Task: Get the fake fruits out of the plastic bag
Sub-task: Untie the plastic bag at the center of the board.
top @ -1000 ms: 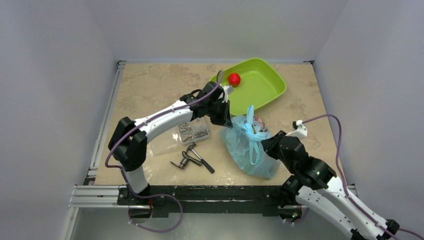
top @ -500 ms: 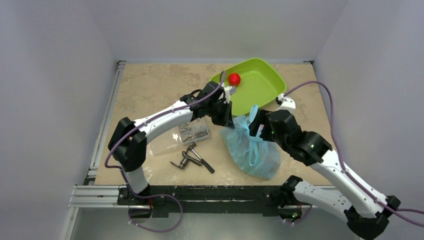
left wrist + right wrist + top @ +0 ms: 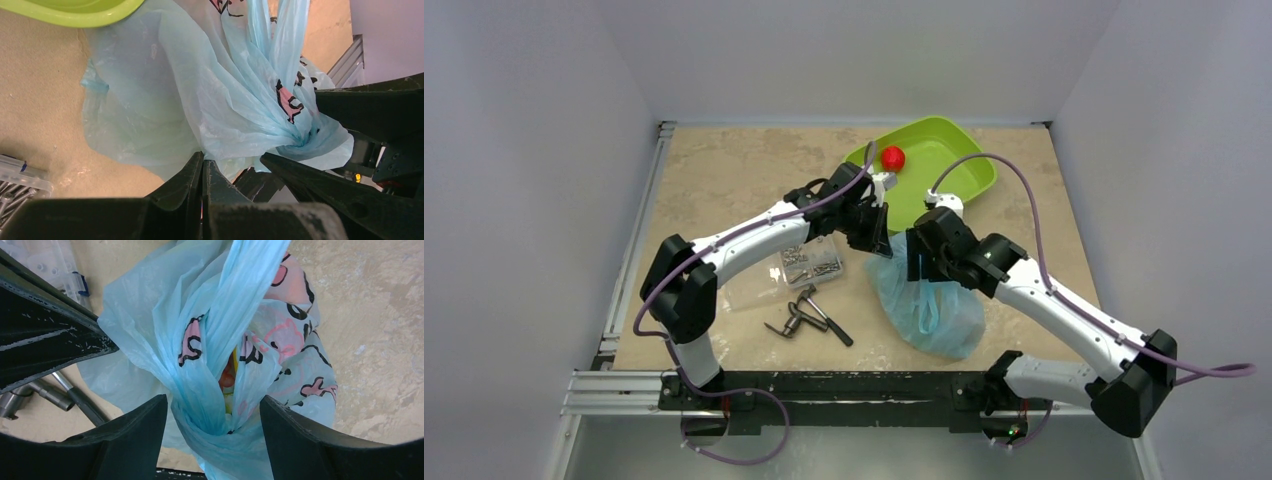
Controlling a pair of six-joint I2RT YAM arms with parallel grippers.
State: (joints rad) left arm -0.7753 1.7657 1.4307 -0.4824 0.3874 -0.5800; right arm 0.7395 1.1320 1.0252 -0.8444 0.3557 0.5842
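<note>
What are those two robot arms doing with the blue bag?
They are working on a light-blue plastic bag. The left end effector pinches a fold of the bag between its shut fingers, while the right end effector sits open around the bag's bunched-up neck. One red toy fruit lies in the green tray behind it, and red and yellow pieces show inside the bag.

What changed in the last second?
The right gripper swung left from the plastic bag's near-right side to its top. It now sits open astride the gathered neck, not closed on it. Unchanged: left gripper shut on the bag's left edge, bag in place, red fruit in the green tray, tools where they lay.
</note>
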